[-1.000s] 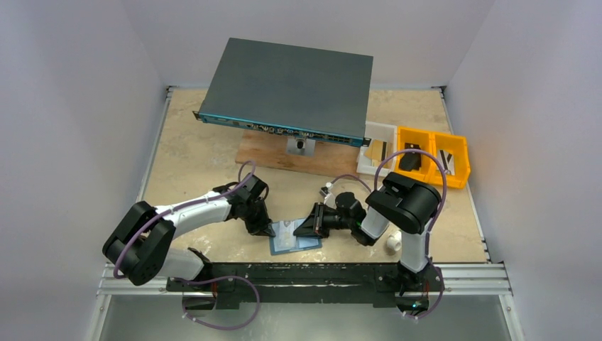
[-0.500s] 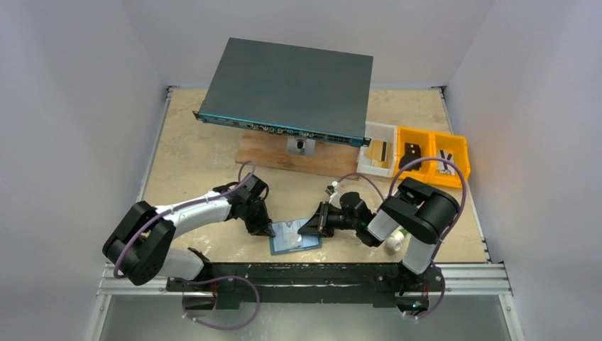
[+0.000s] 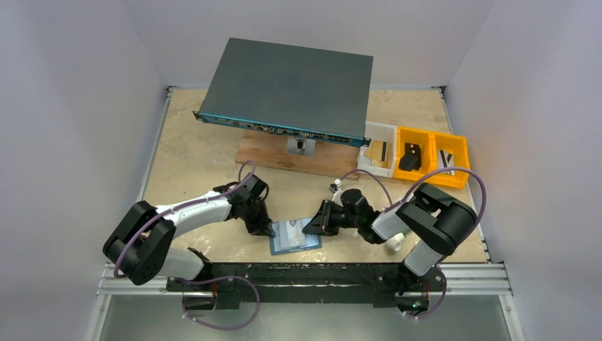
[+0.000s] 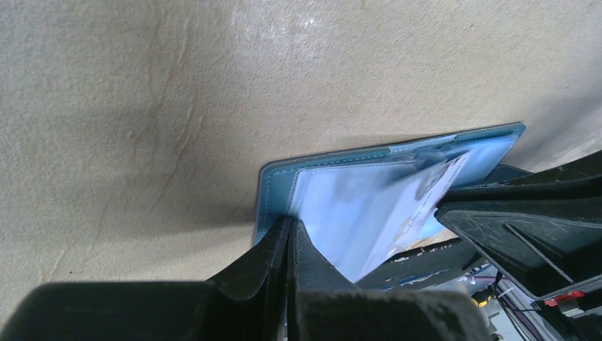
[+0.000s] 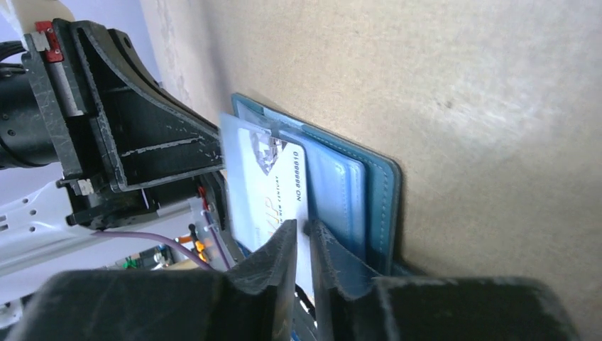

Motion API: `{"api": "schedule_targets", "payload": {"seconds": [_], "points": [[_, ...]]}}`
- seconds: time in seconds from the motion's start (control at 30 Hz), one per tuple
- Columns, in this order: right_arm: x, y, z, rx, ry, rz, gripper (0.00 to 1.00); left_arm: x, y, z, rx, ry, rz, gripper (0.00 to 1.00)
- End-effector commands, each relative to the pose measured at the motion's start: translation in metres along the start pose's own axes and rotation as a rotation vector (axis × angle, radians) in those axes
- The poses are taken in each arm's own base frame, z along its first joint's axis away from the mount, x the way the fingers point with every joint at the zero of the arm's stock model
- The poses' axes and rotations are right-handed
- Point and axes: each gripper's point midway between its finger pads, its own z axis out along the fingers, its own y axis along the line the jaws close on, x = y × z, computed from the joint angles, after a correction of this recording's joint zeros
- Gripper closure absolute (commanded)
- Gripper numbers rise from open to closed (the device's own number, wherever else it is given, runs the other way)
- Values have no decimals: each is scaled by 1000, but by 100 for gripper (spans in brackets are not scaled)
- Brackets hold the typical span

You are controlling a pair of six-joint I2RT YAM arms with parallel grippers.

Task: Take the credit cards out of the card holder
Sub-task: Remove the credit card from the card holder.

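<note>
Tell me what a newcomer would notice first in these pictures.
First, two black grippers meet over the open blue card holder in the near middle. The left gripper is shut with its tip at the holder's edge, and the right gripper is slightly open at the edge of a pale credit card that sticks partly out of it. Behind them a large dark grey box fills the far middle, with orange bins to its right.

Left arm [image 3: 192, 211] and right arm [image 3: 426, 222] both reach low and inward, tips almost meeting, left gripper [image 3: 270, 231] pointing down, jaws pressed tight together, right gripper [image 3: 307, 229] nearly level, jaws slightly open at a card [image 5: 271, 188].
</note>
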Motion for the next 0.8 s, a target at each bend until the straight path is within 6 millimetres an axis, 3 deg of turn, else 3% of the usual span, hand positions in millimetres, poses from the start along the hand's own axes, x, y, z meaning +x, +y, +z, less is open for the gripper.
{"api": "schedule_targets", "payload": {"seconds": [0.0, 0.07, 0.3, 0.43, 0.63, 0.77], "points": [[-6, 13, 9, -57, 15, -54, 80, 1, 68, 11, -274, -33, 15, 100], [-5, 17, 12, -88, 30, -48, 75, 0, 66, 11, -266, -34, 17, 100], [-1, 18, 20, -102, 67, -42, 74, 0, 64, 11, -261, -30, 22, 100], [0, 19, 21, -104, 73, -41, 80, 0, 63, 12, -255, -29, 23, 100], [1, 23, 17, -113, 66, -52, 100, 0, 64, 12, -263, -31, 21, 100], [-2, 16, 9, -66, 37, -63, 100, -2, 67, 9, -279, -45, 16, 100]]}}
